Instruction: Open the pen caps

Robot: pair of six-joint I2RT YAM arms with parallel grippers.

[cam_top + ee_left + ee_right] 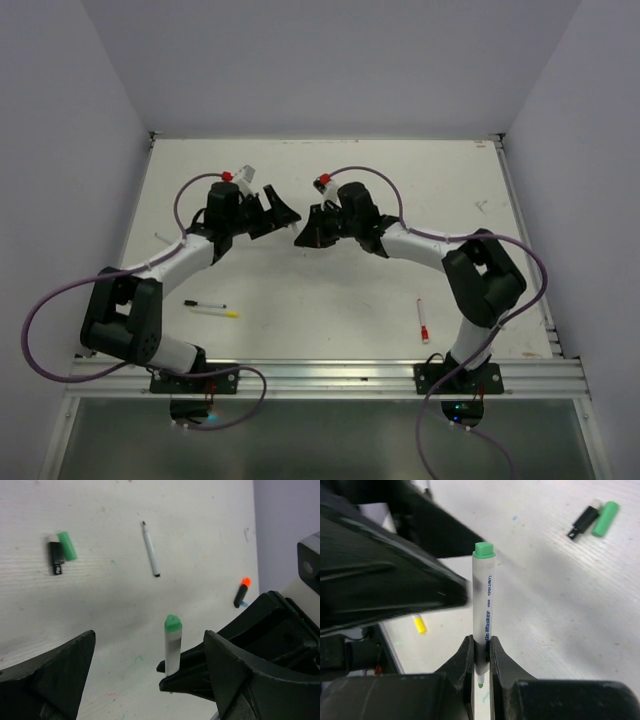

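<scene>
Clamping a white marker upright, low on its barrel, the R gripper is pinched tight, its jaws leaving the tip end in view. L gripper gapes wide and holds nothing; its fingers flank the marker, contact unclear. Green cap lies loose on the table against a black cap. Yellow-capped pen is partly hidden behind the L gripper. Top view shows the marker but no green cap.
</scene>
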